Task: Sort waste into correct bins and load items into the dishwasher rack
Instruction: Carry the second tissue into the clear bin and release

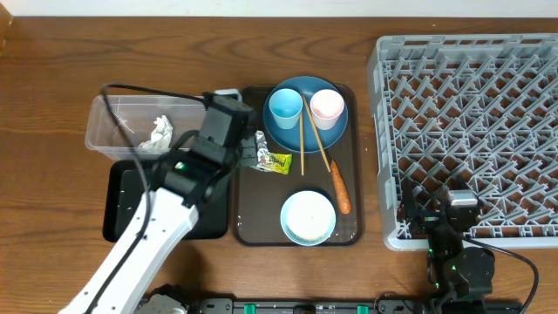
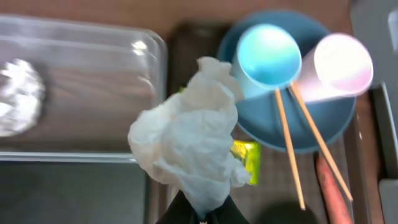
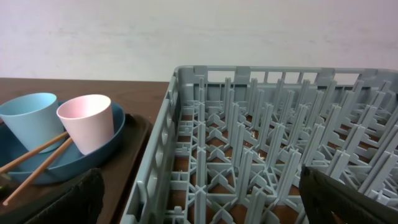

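Note:
My left gripper (image 2: 200,214) is shut on a crumpled white tissue (image 2: 189,143) and holds it above the left edge of the brown tray, beside the clear tub (image 1: 113,122). The tub holds another tissue (image 1: 159,133). The yellow-green wrapper (image 1: 279,162), carrot (image 1: 340,187) and pale blue bowl (image 1: 308,217) lie on the brown tray. The dark blue plate (image 1: 305,131) carries the light blue cup (image 1: 285,107), pink cup (image 1: 326,106) and chopsticks (image 1: 309,144). My right gripper (image 3: 199,199) is open and empty at the near left corner of the grey rack (image 1: 471,131).
The black tray (image 1: 122,205) lies in front of the clear tub, partly under my left arm. The brown serving tray (image 1: 253,227) sits between the bins and the rack. Bare wooden table shows at the far left.

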